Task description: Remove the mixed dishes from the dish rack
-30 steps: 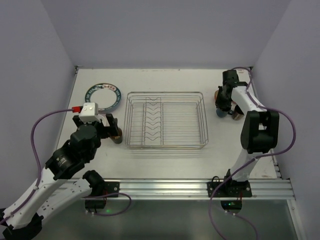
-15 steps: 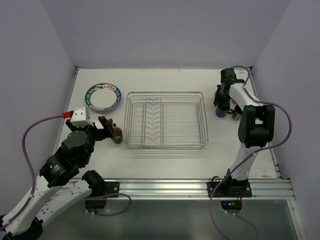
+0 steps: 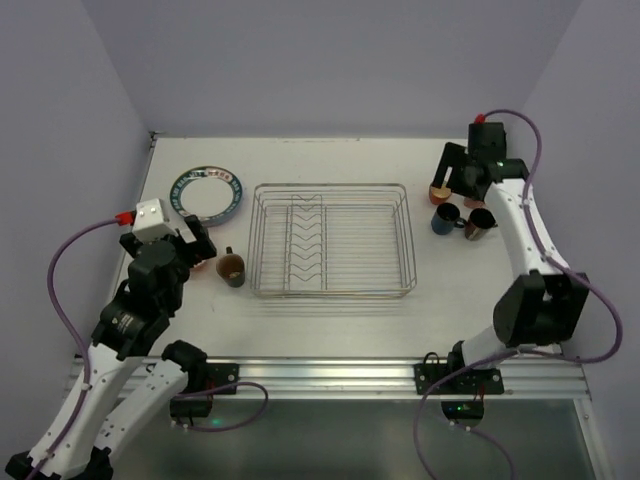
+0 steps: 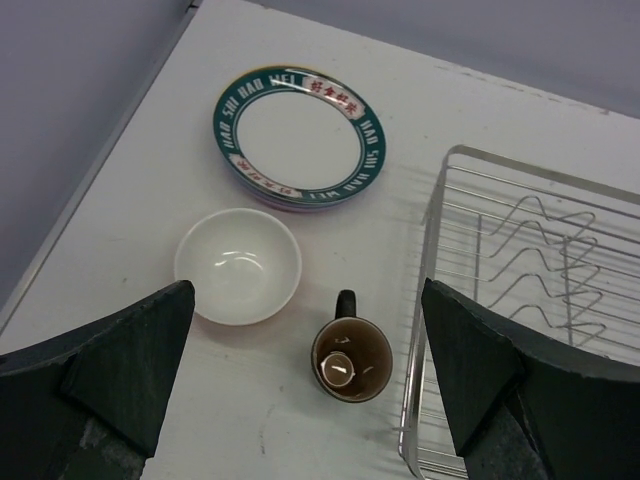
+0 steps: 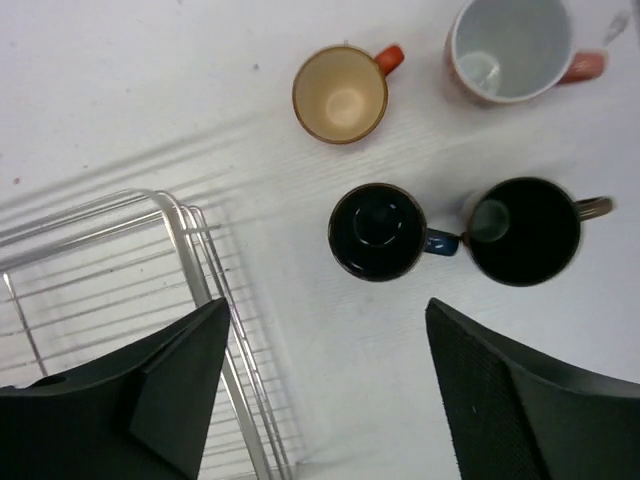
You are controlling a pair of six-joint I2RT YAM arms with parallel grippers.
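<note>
white table [image 3: 330, 160] beneath dish rack [image 3: 332, 187], left pincer [image 4: 307, 290] and right pincer [image 5: 328, 306] agape

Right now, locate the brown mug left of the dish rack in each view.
Top external: brown mug, left of centre, beside the dish rack's near-left corner.
Left wrist: lower centre, between the white bowl and the rack's edge.
Right wrist: not in it.
Shared landmark: the dish rack's silver wire shows in all three views.
</note>
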